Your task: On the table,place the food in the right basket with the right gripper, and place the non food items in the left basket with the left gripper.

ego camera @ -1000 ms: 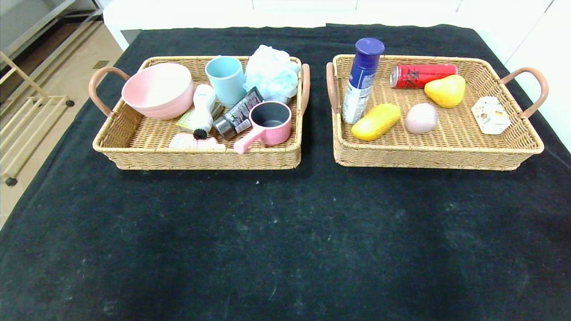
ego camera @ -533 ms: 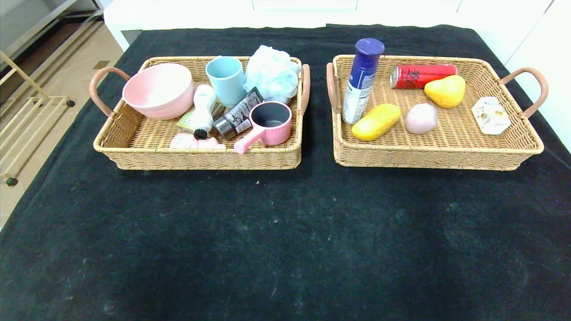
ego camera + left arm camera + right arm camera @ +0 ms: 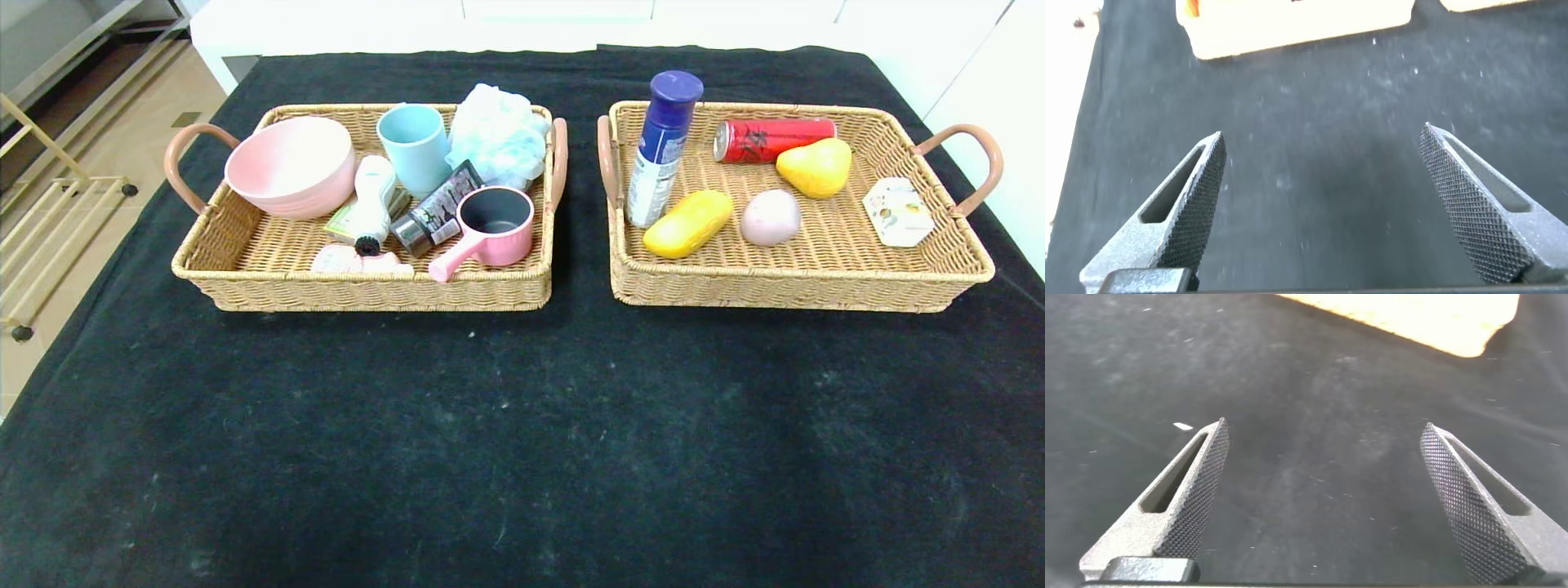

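Food and a spray can, three pieces, all lying in my right basket (image 3: 816,282): the long yellow oblong fruit (image 3: 687,223) lies on the weave near the front wall; the grey-pink egg-shaped lump (image 3: 770,216) sits just beside it, toward the basket's middle; the tall white-and-blue can (image 3: 661,150) with its blue cap stands tilted against the basket's inner end wall. Sharing that basket: a red can (image 3: 773,139) on its side along the far wall, a yellow pear (image 3: 815,167) touching it, and a white hexagonal packet (image 3: 897,211) near the outer handle.

Other non food items, three pieces, all in my left basket (image 3: 367,292): the small pink saucepan (image 3: 488,229) sits upright at the front inner corner, handle pointing at the front wall; the white brush-tipped bottle (image 3: 370,200) lies with its dark tip toward the front; the pink bottle (image 3: 359,262) with white cap lies along the front wall, partly hidden by the rim. Also there: a pink bowl (image 3: 289,167), a pale blue cup (image 3: 414,146), a blue-white bath puff (image 3: 496,135) and a dark tube (image 3: 433,210) leaning between saucepan and brush bottle.

Table (image 3: 522,441), black fuzzy cloth, both baskets side by side at its far half, apart from each other.

My left gripper (image 3: 1323,204): fingers spread wide, nothing between them, over bare cloth, a basket wall ahead. My right gripper (image 3: 1323,498): likewise spread wide and empty above cloth. Neither shows in the head view.
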### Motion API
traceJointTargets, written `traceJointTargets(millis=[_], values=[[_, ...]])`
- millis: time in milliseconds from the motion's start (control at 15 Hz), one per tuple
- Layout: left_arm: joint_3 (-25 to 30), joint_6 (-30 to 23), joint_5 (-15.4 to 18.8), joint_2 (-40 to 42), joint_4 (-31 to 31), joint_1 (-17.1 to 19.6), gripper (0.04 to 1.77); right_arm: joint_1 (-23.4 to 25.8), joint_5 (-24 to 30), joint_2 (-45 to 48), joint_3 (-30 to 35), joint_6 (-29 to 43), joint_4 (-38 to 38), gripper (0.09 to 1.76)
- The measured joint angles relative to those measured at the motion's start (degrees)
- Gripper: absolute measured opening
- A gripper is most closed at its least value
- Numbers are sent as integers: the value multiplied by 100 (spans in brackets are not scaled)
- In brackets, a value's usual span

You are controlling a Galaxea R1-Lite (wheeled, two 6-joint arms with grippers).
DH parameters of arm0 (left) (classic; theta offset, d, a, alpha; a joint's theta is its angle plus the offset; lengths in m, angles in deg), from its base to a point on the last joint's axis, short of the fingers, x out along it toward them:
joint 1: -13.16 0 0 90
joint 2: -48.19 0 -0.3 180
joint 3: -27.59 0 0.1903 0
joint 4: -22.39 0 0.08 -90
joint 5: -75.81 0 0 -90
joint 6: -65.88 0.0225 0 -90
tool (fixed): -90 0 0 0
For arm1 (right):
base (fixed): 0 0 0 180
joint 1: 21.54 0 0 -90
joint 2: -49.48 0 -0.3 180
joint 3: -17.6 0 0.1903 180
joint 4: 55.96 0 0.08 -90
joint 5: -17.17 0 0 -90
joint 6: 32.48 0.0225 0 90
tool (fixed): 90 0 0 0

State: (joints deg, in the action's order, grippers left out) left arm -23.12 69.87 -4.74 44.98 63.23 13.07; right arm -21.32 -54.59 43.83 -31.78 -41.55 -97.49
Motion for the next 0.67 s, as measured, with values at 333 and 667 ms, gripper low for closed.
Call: traceJointTargets(millis=[333, 667], values=[[1577, -61, -124, 306, -1994, 10, 172, -12, -660, 501, 909, -68, 1150, 171], [2437, -79, -439, 338, -2196, 10, 172, -15, -1403, 560, 2450, -66, 2673, 171]])
